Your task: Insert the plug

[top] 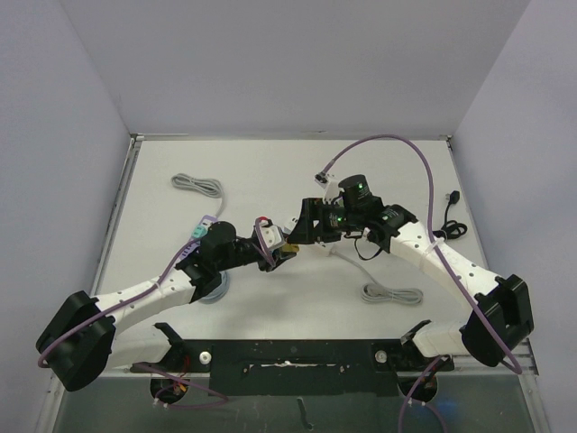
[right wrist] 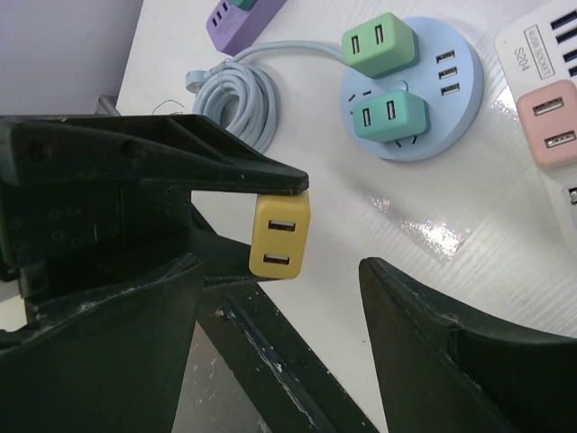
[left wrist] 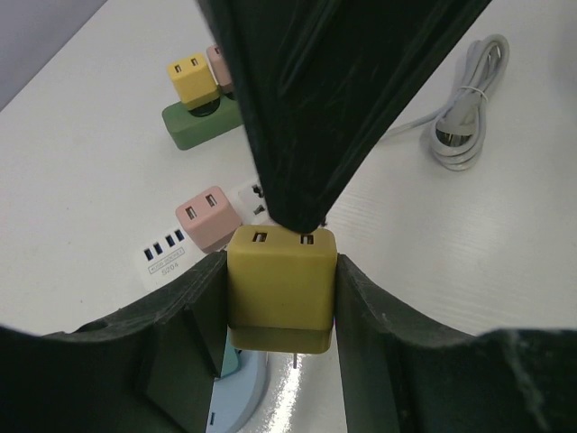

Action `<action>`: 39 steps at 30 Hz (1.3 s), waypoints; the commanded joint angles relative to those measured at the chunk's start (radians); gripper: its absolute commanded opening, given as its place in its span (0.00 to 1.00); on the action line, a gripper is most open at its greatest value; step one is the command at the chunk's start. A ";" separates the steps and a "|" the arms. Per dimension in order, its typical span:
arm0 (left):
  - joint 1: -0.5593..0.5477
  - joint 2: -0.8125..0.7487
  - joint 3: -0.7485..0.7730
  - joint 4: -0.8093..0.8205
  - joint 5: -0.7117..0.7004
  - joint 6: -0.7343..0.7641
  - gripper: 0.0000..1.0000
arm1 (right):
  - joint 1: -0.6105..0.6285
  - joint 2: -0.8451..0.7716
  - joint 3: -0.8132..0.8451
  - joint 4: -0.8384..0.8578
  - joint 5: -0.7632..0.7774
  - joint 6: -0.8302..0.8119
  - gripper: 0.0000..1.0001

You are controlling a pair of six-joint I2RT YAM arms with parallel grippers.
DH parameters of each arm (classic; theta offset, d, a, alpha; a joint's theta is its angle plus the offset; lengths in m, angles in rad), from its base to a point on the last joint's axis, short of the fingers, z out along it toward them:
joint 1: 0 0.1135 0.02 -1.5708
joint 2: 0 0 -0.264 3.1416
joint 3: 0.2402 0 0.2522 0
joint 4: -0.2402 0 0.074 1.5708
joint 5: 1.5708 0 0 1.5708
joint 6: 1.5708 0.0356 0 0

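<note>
The plug (left wrist: 281, 289) is a yellow cube charger with two USB slots on its face. My left gripper (left wrist: 281, 311) is shut on its sides, and one metal prong pokes out underneath. In the top view the left gripper (top: 276, 253) meets the right gripper (top: 307, 231) at mid-table. The right wrist view shows the plug (right wrist: 280, 234) held up off the table, between the left gripper's fingers (right wrist: 207, 167). My right gripper (right wrist: 279, 266) stands open, its jaws wide on either side with nothing held. A dark right finger (left wrist: 306, 117) reaches down to the plug's USB face.
A round blue power strip (right wrist: 460, 99) carrying two green chargers lies below. Beside it is a white strip (right wrist: 532, 45) with a pink charger (right wrist: 550, 122). A green strip (left wrist: 194, 126), a purple strip (right wrist: 239, 16) and coiled cables (top: 198, 185) (top: 392, 293) lie around.
</note>
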 commanded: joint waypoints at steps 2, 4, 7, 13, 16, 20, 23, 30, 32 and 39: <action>-0.020 0.010 0.050 0.104 0.032 0.072 0.30 | 0.025 0.014 0.010 0.037 0.059 0.060 0.66; -0.023 0.011 0.043 0.118 0.023 0.078 0.30 | 0.028 0.031 0.008 0.031 0.084 0.082 0.63; -0.025 0.017 0.043 0.120 0.008 0.086 0.30 | 0.039 0.052 0.000 0.045 0.096 0.115 0.56; -0.037 0.022 0.040 0.121 -0.055 0.060 0.31 | 0.062 0.067 -0.034 0.108 0.053 0.159 0.37; -0.040 0.014 0.041 0.113 -0.123 0.007 0.42 | 0.059 0.068 -0.023 0.111 0.036 0.127 0.21; -0.041 -0.045 0.039 0.041 -0.283 -0.077 0.57 | 0.019 0.085 0.045 0.018 0.073 0.005 0.12; -0.041 -0.106 0.043 -0.067 -0.453 -0.205 0.76 | -0.040 0.091 0.095 -0.036 0.069 -0.134 0.11; -0.036 -0.279 0.038 -0.478 -0.786 -0.649 0.77 | -0.133 0.118 0.181 -0.195 0.171 -0.484 0.11; -0.030 -0.326 0.046 -0.594 -0.795 -0.752 0.77 | -0.133 0.121 0.177 -0.209 0.233 -0.556 0.08; -0.004 -0.542 -0.017 -0.690 -0.696 -0.804 0.77 | -0.143 0.101 0.098 -0.168 0.225 -0.796 0.07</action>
